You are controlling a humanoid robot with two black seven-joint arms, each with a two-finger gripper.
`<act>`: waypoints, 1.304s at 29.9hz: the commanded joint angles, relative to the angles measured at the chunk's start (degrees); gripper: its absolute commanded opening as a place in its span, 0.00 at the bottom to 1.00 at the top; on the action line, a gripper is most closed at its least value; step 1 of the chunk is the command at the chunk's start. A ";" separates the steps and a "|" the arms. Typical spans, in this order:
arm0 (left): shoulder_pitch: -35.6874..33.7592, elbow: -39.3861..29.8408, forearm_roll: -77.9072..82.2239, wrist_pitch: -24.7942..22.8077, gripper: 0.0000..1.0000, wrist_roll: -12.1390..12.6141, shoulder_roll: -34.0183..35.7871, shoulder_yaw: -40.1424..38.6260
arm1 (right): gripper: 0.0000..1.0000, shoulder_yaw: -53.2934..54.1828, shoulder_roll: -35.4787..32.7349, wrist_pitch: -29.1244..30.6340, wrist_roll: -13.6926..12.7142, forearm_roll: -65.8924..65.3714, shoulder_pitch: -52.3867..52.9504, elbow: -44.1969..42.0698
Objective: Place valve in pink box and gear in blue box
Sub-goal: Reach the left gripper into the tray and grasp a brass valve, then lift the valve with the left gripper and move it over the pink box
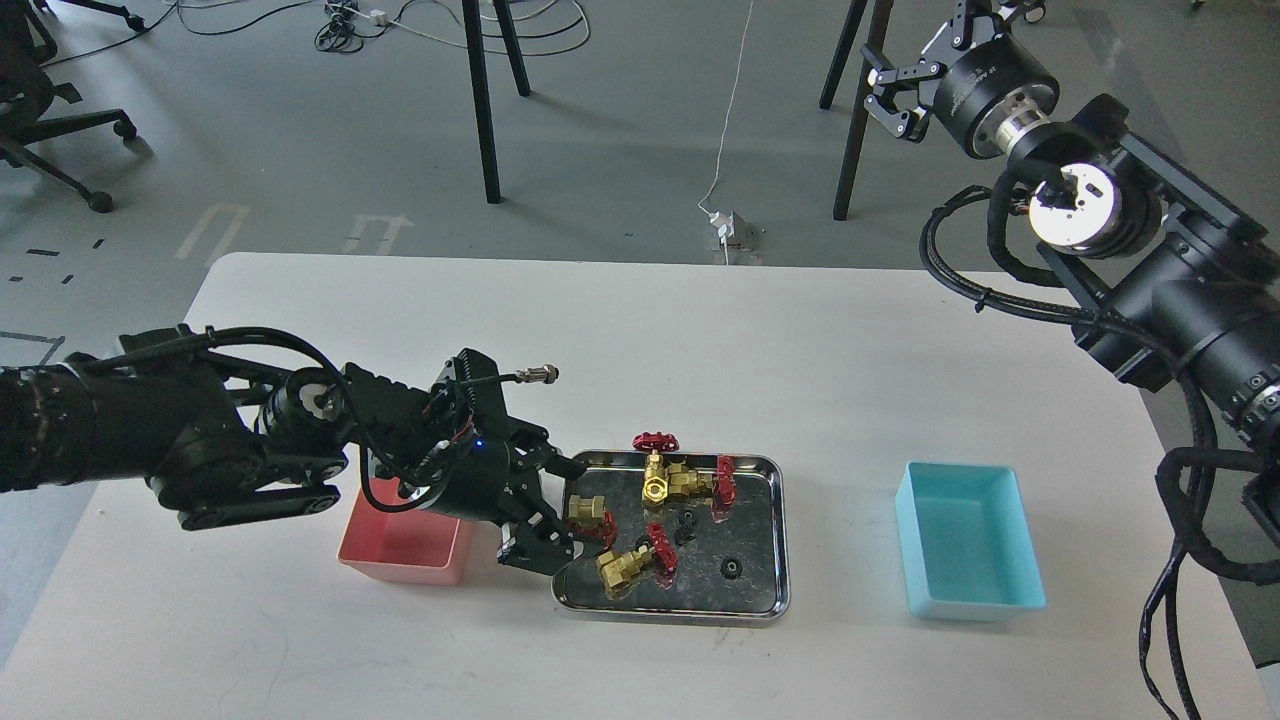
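Several brass valves with dark red handwheels lie in a steel tray (760,610). My left gripper (562,512) is open at the tray's left edge, its fingers spread on either side of the leftmost valve (590,512). Another valve (625,570) lies just below it, and two more (670,485) lie at the tray's back. A tiny black gear (732,568) lies in the tray's front right part. The pink box (400,550) stands left of the tray, partly hidden by my left wrist. The blue box (965,550) stands empty at the right. My right gripper (893,98) is open, raised high at the far right.
A chunkier dark gear (685,527) lies mid-tray. The white table (640,340) ends at a far edge with chair and table legs (485,100) and cables on the floor beyond. My right arm (1180,300) hangs over the table's right side.
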 commanded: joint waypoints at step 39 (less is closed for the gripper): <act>-0.08 3.83 -0.01 7.52 0.06 0.00 5.83 -6.11 | 1.00 3.07 0.66 -1.31 0.18 0.17 -0.57 0.52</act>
